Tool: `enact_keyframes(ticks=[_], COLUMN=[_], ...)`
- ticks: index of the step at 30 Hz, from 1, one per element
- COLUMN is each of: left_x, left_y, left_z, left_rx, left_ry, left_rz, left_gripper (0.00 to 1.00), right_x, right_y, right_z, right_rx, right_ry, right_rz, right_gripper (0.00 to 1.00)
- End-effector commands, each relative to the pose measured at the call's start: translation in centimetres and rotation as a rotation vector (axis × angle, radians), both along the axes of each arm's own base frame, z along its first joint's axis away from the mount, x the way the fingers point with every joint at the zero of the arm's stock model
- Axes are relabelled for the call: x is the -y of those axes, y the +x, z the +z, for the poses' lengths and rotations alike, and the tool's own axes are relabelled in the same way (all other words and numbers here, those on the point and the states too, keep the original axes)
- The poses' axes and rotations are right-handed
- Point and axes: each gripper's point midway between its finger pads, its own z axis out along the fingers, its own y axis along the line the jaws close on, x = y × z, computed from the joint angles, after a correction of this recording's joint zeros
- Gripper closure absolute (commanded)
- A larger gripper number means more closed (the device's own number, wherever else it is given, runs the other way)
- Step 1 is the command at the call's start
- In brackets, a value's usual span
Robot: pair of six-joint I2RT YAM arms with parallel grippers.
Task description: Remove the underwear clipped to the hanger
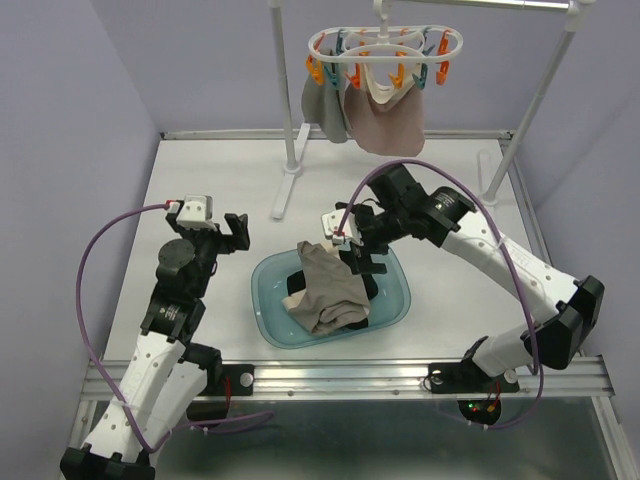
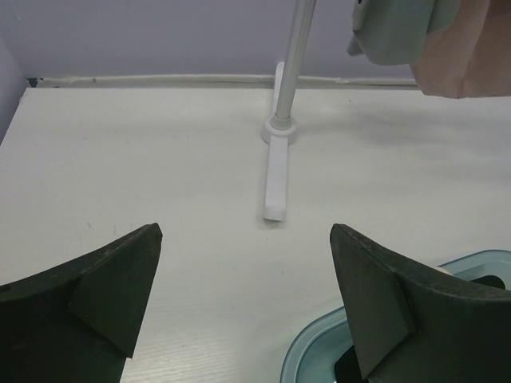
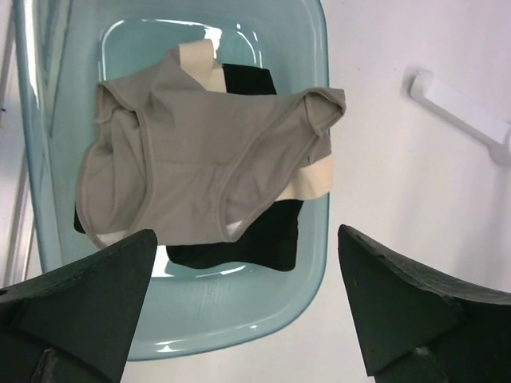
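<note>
Top external view: nearest the arm bases, the left end effector [image 1: 238, 232] is held above the bench [image 1: 200, 170] at 9 o'clock of the teal basin [image 1: 262, 300], clear of its rim. Its jaws are spread wide and nothing is held between them; in the left wrist view bare bench surface and part of the basin's rim are seen in the gap. The right end effector [image 1: 362, 265] is poised over the 1 o'clock part of the basin, pointed down into it. Its jaws are likewise fully parted and nothing is gripped; in the right wrist view the cloth is seen lying below the open gap.

Two pieces of the underwear are found in the basin. The beige-taupe garment [image 1: 330, 290] is spread crumpled on top, and the black garment [image 1: 297, 285] is mostly covered beneath it, showing at the 9 o'clock and 5 o'clock edges.

Farther back, toward 12 o'clock, the rack foot [image 1: 284, 195] is set on the bench, with the rack pole [image 1: 296, 120] rising from it. Farthest of all, the hanger [image 1: 384, 42] is hung by its hook. Two pieces are clipped to it by its clothespins [image 1: 316, 72]: the grey garment [image 1: 322, 110] on the 9 o'clock side and the pale pink garment [image 1: 392, 125] at 3 o'clock of it, the two touching.
</note>
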Motion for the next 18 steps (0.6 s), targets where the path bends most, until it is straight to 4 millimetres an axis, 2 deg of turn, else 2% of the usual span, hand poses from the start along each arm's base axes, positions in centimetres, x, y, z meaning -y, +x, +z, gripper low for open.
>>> enact_keyframes(ticks=[1, 6, 9, 10, 12, 13, 14, 16, 17, 18], left_x=[0.0, 0.3, 1.1, 1.3, 2.7, 3.1, 3.6, 4.8, 5.2, 5.5], left_y=[-0.2, -0.2, -0.3, -0.2, -0.3, -0.2, -0.1, 0.3, 0.4, 0.7], left_z=[2.0, 2.0, 2.0, 2.2, 2.4, 2.5, 2.7, 3.3, 3.5, 4.1], left_rx=[0.073, 0.073, 0.071, 0.072, 0.073, 0.074, 0.072, 0.070, 0.064, 0.073], left_ry=[-0.009, -0.010, -0.013, -0.023, -0.040, -0.040, -0.060, -0.079, -0.104, -0.117], left_rz=[-0.009, -0.026, -0.070, -0.073, -0.151, -0.173, -0.193, -0.245, -0.261, -0.272], left_gripper=[0.01, 0.01, 0.01, 0.01, 0.01, 0.01, 0.01, 0.01, 0.01, 0.01], right_x=[2.2, 5.5, 8.0, 9.3, 11.0, 10.9, 12.0, 12.7, 13.8, 14.0], right_y=[1.4, 4.3, 5.8, 6.6, 7.0, 7.0, 7.5, 8.4, 8.3, 9.4], right_z=[1.7, 4.0, 4.0, 3.7, 2.5, 1.8, 1.7, 1.5, 0.1, 0.6], right_rx=[0.133, 0.146, 0.107, 0.091, -0.001, -0.010, -0.043, -0.056, -0.112, -0.081], right_ry=[-0.024, 0.035, 0.075, 0.085, 0.122, 0.123, 0.151, 0.213, 0.234, 0.283], right_rz=[-0.038, -0.198, -0.334, -0.395, -0.515, -0.511, -0.590, -0.658, -0.740, -0.772], right_gripper=[0.00, 0.00, 0.00, 0.00, 0.00, 0.00, 0.00, 0.00, 0.00, 0.00])
